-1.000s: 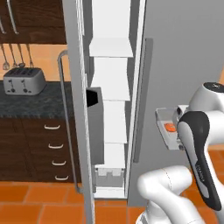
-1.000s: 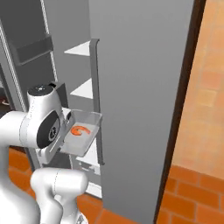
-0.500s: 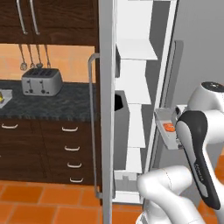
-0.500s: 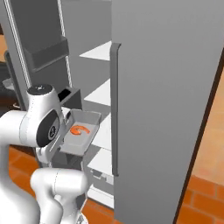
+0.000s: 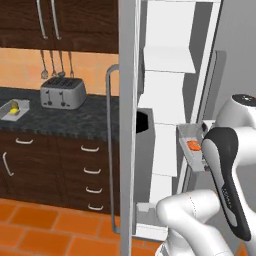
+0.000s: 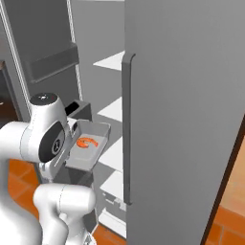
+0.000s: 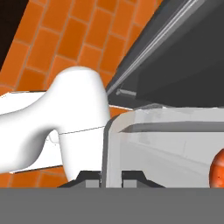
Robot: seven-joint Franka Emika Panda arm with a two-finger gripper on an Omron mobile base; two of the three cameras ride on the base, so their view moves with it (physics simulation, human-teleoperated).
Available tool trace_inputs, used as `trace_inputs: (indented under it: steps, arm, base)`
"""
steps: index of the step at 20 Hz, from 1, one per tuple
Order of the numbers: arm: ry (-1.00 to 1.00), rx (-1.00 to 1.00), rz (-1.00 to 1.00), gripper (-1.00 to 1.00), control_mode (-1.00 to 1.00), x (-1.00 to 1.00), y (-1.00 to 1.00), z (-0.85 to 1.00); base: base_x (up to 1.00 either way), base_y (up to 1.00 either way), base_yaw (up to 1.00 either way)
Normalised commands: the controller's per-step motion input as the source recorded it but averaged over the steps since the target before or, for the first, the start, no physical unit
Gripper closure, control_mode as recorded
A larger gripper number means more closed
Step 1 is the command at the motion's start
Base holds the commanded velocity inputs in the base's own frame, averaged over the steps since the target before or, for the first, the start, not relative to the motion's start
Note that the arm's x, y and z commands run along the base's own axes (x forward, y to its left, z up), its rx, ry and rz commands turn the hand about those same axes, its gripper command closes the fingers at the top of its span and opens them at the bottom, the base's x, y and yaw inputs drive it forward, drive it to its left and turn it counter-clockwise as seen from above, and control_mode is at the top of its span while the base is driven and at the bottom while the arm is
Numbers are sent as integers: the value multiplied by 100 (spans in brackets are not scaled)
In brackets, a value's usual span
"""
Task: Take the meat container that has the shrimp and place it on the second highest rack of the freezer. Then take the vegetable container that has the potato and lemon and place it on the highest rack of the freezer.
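Though my arm hides most of the claw (image 7: 110, 177), I see it clamped on the rim of the grey meat container (image 6: 87, 145), shrimp (image 6: 86, 142) inside, held beside the open freezer (image 6: 177, 95), level with its middle white shelves. Left, a dark counter (image 5: 65, 120) carries a toaster (image 5: 62, 93) and a tray with the lemon (image 5: 14, 106). Orange floor tiles lie below.
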Motion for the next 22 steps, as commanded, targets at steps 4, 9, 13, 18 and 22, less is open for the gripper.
trace_inputs:
  steps: [4,9,13,18,22]
  arm:
    - [0,0,0,100,100,0,0,0]
    - [0,0,0,100,100,0,0,0]
    - [0,0,0,100,100,0,0,0]
    - [0,0,0,100,100,0,0,0]
    - [0,0,0,100,-100,50,-1,0]
  base:
    - [50,0,14]
    - [52,0,11]
    - [29,-1,4]
    - [0,0,0]
    - [3,0,0]
